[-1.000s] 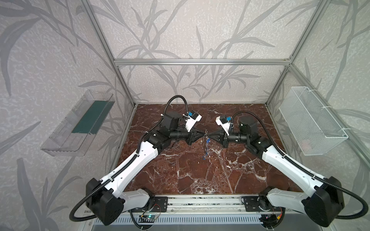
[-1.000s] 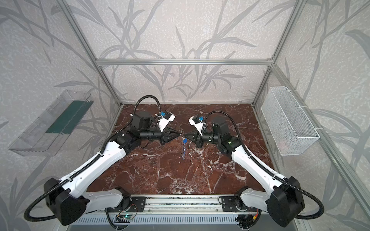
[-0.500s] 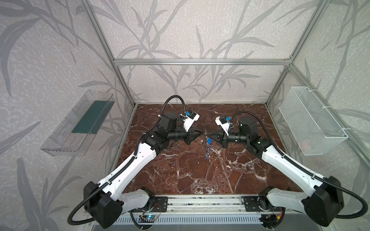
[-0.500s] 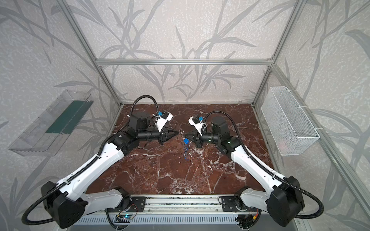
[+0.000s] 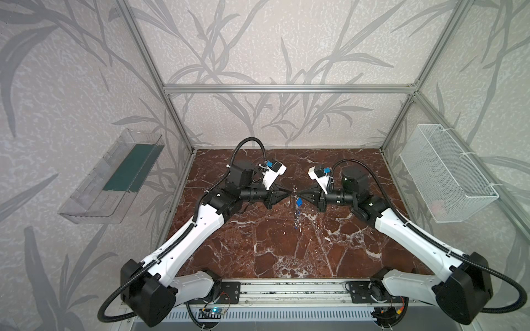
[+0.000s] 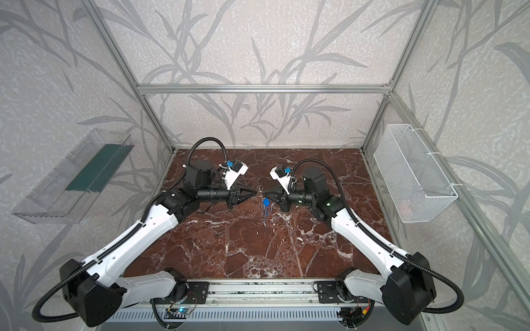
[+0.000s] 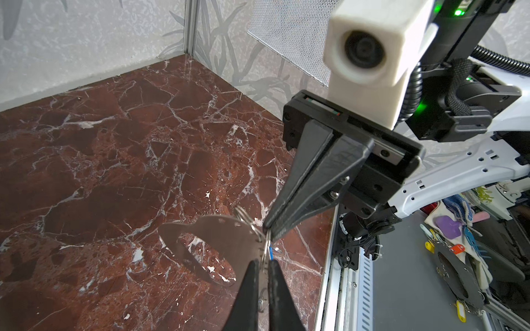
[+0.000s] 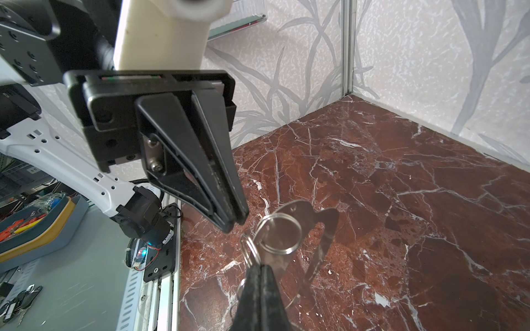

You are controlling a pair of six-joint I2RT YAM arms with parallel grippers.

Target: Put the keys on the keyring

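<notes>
The keyring [image 7: 218, 243], a flat grey half-moon plate with an oval cut-out, hangs in mid-air over the table's middle. My right gripper [image 8: 259, 266] is shut on its edge beside a large ring [image 8: 279, 233] and small rings [image 8: 248, 246]. The keys [image 5: 296, 217] dangle beneath it with a blue tag [image 5: 299, 202], also seen in a top view as the blue tag [image 6: 266, 203]. Facing it, my left gripper [image 7: 262, 262] has its jaws all but closed. Thin ring wire lines up with their slit. In the right wrist view my left gripper [image 8: 236, 222] stands just beside the rings, gripping nothing visible.
The red marble table [image 5: 272, 243] lies under both arms. A white wire basket [image 5: 447, 177] hangs on the right wall and a clear plastic tray [image 5: 114, 177] on the left wall. A metal rail [image 5: 286, 292] runs along the front edge.
My left gripper drew back a little from the keyring, then came forward to it again with its jaws narrower. The right arm and the keyring stayed put.
</notes>
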